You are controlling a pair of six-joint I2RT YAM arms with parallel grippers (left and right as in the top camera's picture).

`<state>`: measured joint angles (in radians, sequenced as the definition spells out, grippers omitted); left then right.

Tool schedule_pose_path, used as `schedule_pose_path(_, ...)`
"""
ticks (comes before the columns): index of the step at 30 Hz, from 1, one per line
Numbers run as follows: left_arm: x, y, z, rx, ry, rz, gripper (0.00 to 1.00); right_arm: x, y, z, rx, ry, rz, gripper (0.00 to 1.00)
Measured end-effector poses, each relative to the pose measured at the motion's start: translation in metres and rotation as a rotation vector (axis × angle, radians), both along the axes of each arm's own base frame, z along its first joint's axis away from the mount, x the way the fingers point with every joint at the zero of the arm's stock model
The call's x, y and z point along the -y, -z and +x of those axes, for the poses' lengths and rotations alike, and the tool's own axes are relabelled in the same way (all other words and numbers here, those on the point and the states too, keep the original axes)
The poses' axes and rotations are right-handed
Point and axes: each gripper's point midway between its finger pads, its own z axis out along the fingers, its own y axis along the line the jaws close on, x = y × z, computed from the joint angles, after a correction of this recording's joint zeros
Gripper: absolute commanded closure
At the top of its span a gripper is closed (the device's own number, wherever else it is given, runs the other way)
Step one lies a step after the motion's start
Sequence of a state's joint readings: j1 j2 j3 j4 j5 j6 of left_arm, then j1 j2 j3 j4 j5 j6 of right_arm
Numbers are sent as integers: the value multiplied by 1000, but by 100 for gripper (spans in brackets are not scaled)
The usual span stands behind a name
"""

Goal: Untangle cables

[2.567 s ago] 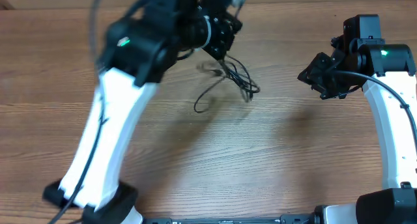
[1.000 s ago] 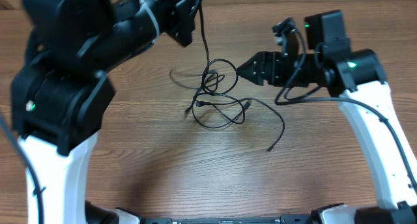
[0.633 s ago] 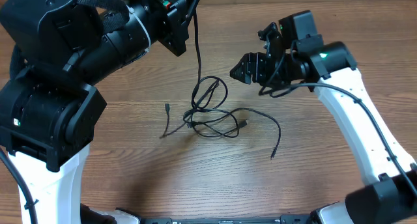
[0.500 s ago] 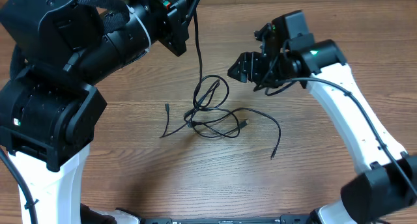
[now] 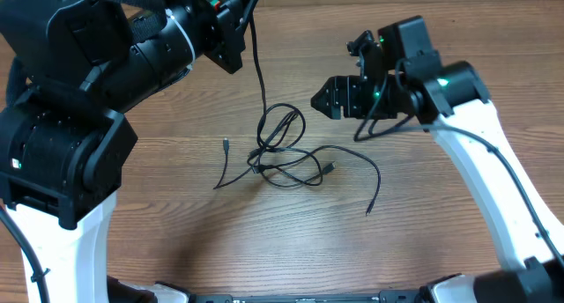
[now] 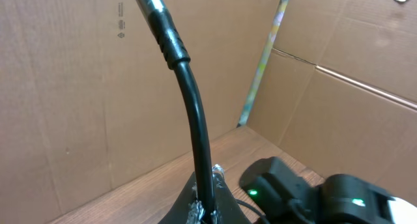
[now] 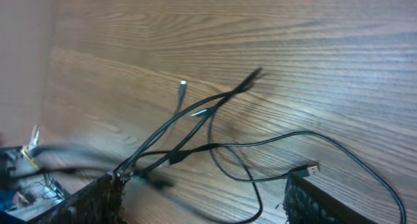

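The cables [image 5: 284, 151] are thin black wires looped in a tangle on the wooden table [image 5: 291, 250], with loose plug ends trailing to the left and right. My left gripper [image 5: 240, 21] is raised at the far left and shut on one strand, which hangs down into the tangle. In the left wrist view the held cable [image 6: 194, 129] rises from between the fingers [image 6: 203, 212]. My right gripper [image 5: 324, 99] is open just right of the tangle and above it. In the right wrist view the cables [image 7: 215, 146] lie between its spread fingers [image 7: 202, 199].
Cardboard walls [image 6: 78, 94] stand behind the table. The right arm's own thicker black cord [image 5: 388, 127] loops beside its wrist. The left arm's large body [image 5: 79, 136] covers the table's left side.
The left gripper has lifted one strand up and left out of the tangle, stretching it. The right arm has swung in from the right to the tangle. The tangle has shifted and spread.
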<state>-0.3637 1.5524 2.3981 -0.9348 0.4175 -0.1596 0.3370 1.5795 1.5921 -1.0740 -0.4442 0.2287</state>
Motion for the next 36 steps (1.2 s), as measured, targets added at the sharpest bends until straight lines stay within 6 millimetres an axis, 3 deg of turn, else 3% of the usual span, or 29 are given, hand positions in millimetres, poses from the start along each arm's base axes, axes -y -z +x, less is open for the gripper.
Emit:
schedule_pose_path(7, 0, 0, 0, -1, 0, -1, 96, -21, -7, -9, 57, -84, 8, 20)
schedule_pose_path(14, 1, -5, 0, 4, 5, -27, 96, -27, 6, -5, 60, -78, 13, 22)
schedule_pose_path(25, 2, -9, -5, -9, 17, -57, 96, -23, 63, 34, 4, 95, -39, 29)
schedule_pose_path(29, -2, -17, -16, 5, 19, -72, 96, -7, 90, 48, -62, 265, -110, 29)
schedule_pose_path(32, -14, -27, -25, 35, -1, -83, 96, 6, 109, 54, -110, 377, -160, 29)
schedule_pose_path(36, -47, -42, -37, 87, -82, -96, 96, 21, 125, 58, -163, 471, -195, 29)
